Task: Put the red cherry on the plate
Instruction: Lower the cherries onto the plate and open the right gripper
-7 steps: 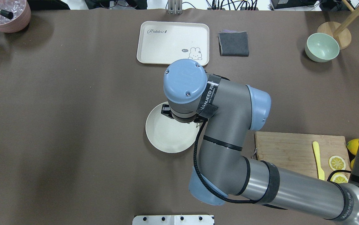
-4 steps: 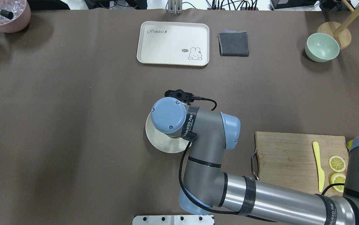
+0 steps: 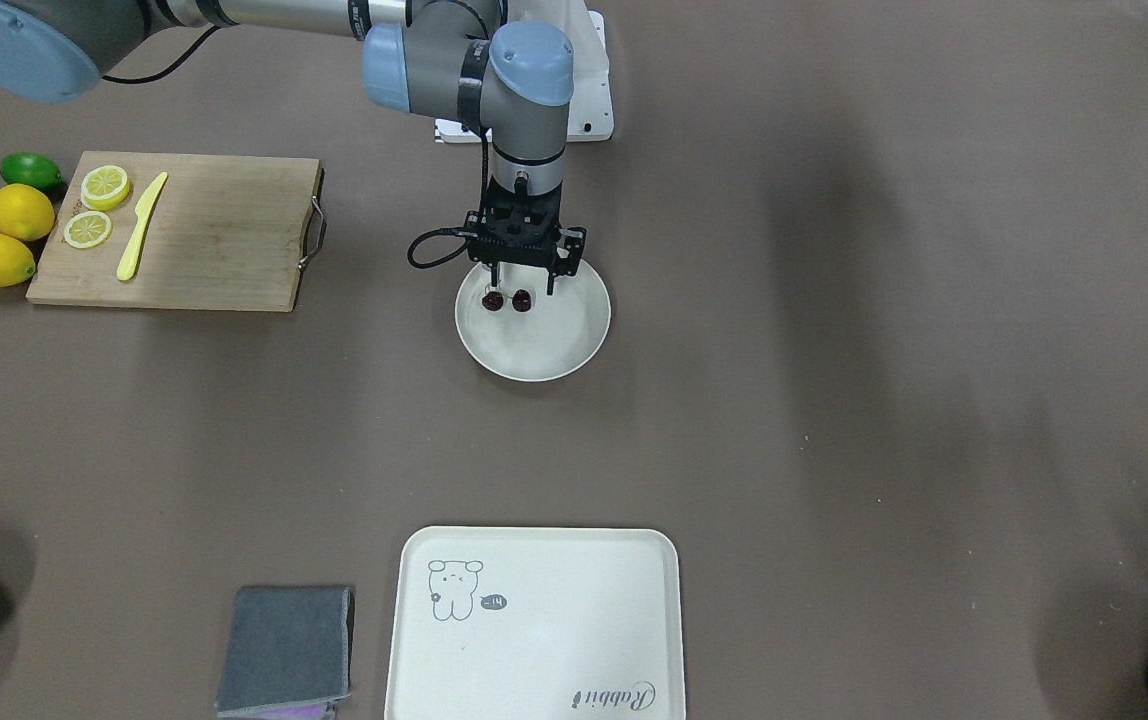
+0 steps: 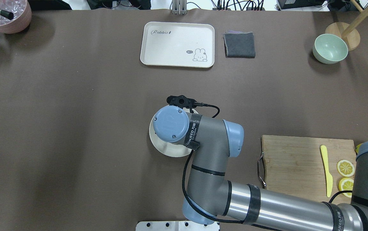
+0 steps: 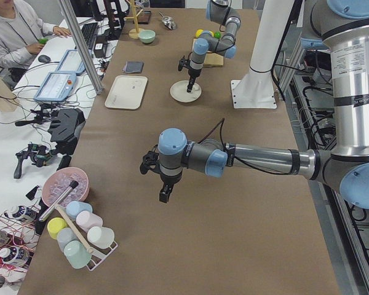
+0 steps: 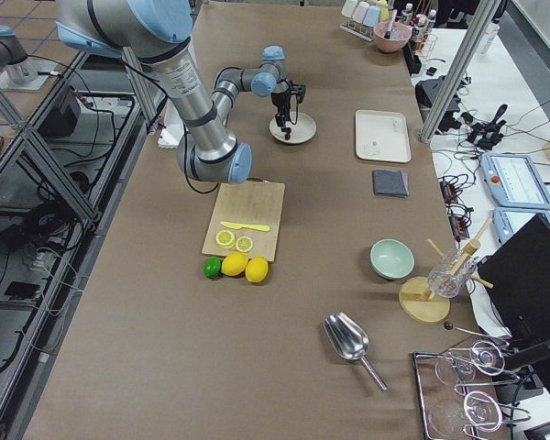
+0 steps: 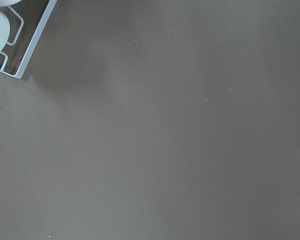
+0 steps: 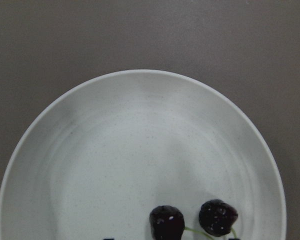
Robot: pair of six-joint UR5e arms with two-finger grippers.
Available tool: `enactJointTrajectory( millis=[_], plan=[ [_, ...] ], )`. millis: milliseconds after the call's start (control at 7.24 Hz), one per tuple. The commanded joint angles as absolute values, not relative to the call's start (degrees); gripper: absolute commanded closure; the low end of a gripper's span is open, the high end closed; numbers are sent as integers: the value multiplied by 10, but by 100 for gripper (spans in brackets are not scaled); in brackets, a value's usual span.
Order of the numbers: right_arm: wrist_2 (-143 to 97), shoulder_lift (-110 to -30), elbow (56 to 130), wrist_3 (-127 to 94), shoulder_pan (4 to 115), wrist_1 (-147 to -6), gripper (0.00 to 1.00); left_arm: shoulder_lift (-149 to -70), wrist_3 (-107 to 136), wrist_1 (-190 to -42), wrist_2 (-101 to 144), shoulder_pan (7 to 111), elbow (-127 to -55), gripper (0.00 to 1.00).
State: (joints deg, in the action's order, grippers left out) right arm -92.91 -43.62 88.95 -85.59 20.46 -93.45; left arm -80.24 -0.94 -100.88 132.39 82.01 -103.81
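Directly beneath the right pincer, whose fingers stand wide apart, the red cherry lies in the plate near its middle, the pair side by side along the finger line; it looks free of both fingers, so a straight lift should clear it.

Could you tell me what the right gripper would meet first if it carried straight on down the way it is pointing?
Most likely the red cherry, which sits just below the right gripper. The plate lies right beneath that. The exact gap is unclear.
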Motion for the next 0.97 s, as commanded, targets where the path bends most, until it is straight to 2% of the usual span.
enactJointTrajectory(
  millis=[0,276,553,829],
  plan=[
    [-949,-489,950,-777,239,-939,0,-803,-9,-1009,1324,820,-1038,2],
    [-1060,-567,1036,-698,350,-965,0,-803,-8,-1008,1324,820,-1038,2],
    [-1092,-572,1049,-556,438,-1036,0,-807,-8,-1009,1324,820,-1037,2],
    [-1171,-647,1049,-382,551,-1039,0,-809,-7,-1009,1322,821,-1036,2]
  ],
)
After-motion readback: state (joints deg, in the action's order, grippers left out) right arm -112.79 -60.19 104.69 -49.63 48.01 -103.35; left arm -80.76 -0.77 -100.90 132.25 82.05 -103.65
